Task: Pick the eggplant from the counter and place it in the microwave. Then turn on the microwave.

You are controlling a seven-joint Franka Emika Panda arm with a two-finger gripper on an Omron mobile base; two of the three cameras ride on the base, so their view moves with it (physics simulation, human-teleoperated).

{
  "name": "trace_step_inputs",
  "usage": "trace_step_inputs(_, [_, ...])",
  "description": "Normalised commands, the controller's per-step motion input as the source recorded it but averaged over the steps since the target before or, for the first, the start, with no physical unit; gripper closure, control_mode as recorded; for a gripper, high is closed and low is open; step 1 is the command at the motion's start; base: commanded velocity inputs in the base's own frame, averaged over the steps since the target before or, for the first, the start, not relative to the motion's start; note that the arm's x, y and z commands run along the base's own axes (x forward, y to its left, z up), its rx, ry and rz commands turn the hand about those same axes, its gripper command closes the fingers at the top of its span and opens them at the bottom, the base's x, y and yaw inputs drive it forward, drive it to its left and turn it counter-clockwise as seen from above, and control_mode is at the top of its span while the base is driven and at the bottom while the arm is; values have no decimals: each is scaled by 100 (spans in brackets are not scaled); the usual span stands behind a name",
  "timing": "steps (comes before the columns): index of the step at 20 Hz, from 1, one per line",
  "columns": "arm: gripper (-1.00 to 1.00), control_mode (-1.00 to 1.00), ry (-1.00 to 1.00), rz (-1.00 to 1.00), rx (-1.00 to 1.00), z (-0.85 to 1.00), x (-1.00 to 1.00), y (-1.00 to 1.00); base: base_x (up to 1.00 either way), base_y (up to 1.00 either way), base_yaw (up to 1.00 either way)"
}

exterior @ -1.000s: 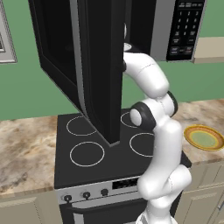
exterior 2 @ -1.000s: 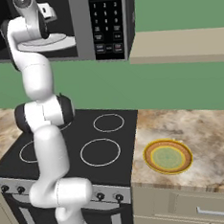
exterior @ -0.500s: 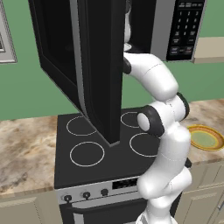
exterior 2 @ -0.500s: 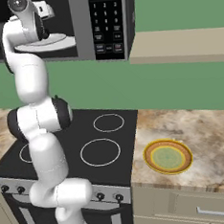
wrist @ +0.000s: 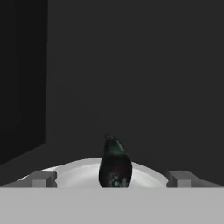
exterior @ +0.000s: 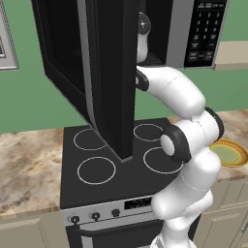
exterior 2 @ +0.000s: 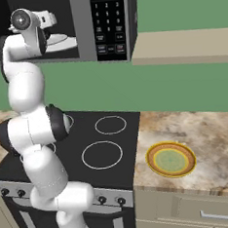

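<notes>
In the left base view the microwave (exterior: 193,34) hangs above the black stove (exterior: 121,160) with its door (exterior: 104,72) swung wide toward the camera; the white arm reaches up behind that door into the cavity. A yellow-rimmed plate (exterior: 227,152) lies on the marbled worktop (exterior: 26,167) right of the stove.

In the right base view the tool (exterior 2: 54,19) sits inside the open cavity, just above the white turntable (exterior 2: 61,43) (the keypad panel is to its right).

In the hand view the eggplant (wrist: 115,164) stands on the turntable between the two grey fingertips (wrist: 43,178), which stand wide apart on either side without touching it: the tool is open and holds nothing.
</notes>
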Motion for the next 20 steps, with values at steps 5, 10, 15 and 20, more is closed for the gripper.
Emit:
trace_step_inputs(5, [-100, -100, 1, -7, 11, 16, -34, -7, 0, 0, 0])
trace_step_inputs(10, [-100, -100, 11, -8, 5, 29, -36, -4, 0, 0, 0])
trace_step_inputs(15, [-100, -100, 14, -7, 1, 23, -39, -5, 0, 0, 0])
trace_step_inputs(20, [-100, -100, 6, -3, 1, 14, -43, -8, 0, 0, 0])
